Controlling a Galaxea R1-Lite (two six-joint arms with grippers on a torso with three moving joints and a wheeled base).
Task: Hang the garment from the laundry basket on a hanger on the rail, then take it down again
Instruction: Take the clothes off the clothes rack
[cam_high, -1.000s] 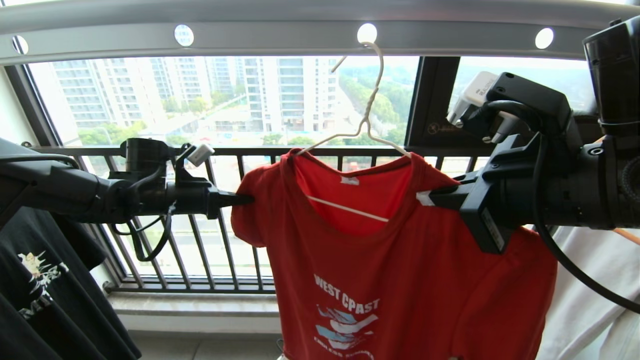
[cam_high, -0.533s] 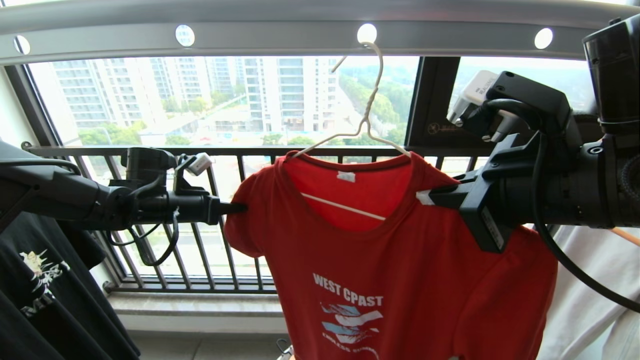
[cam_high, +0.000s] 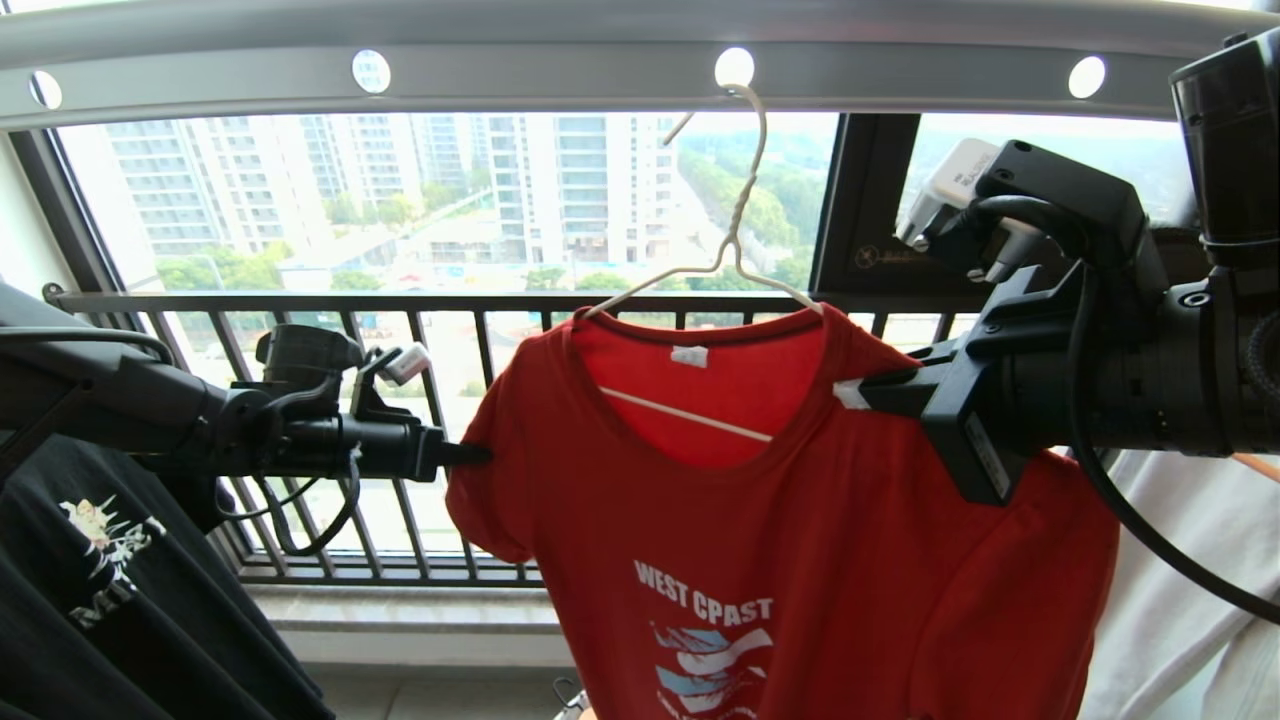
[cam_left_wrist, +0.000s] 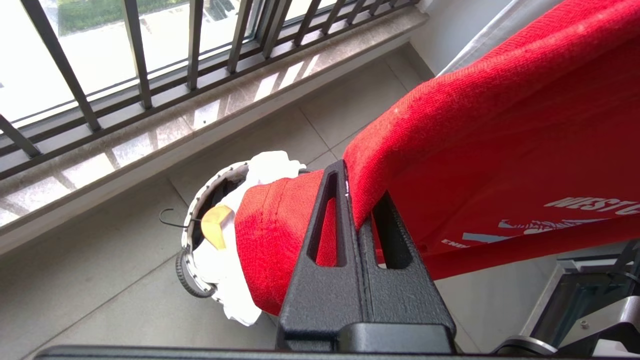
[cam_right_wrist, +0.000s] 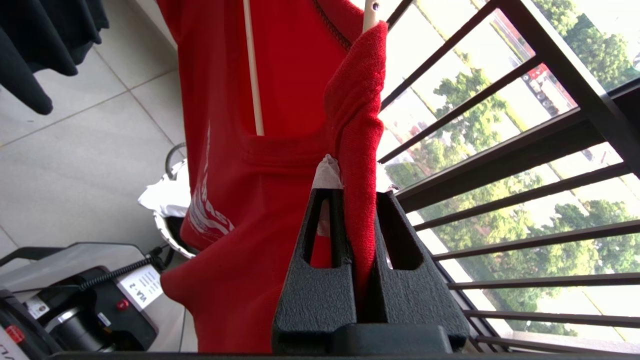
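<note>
The red short-sleeved T-shirt (cam_high: 760, 520) hangs on the thin cream-white wire hanger (cam_high: 735, 240), hooked in the flat grey metal rail (cam_high: 560, 60) at 12 o'clock. The left claw (cam_high: 480, 455) pinches its sleeve at 9 o'clock. The right claw (cam_high: 850, 395), nearer the hanger, pinches the shoulder at 3 o'clock.

The garment (cam_high: 780, 560) carries white chest lettering reading "WEST CPAST". A white label (cam_right_wrist: 141, 287) on the robot base reads "VA-2".
</note>
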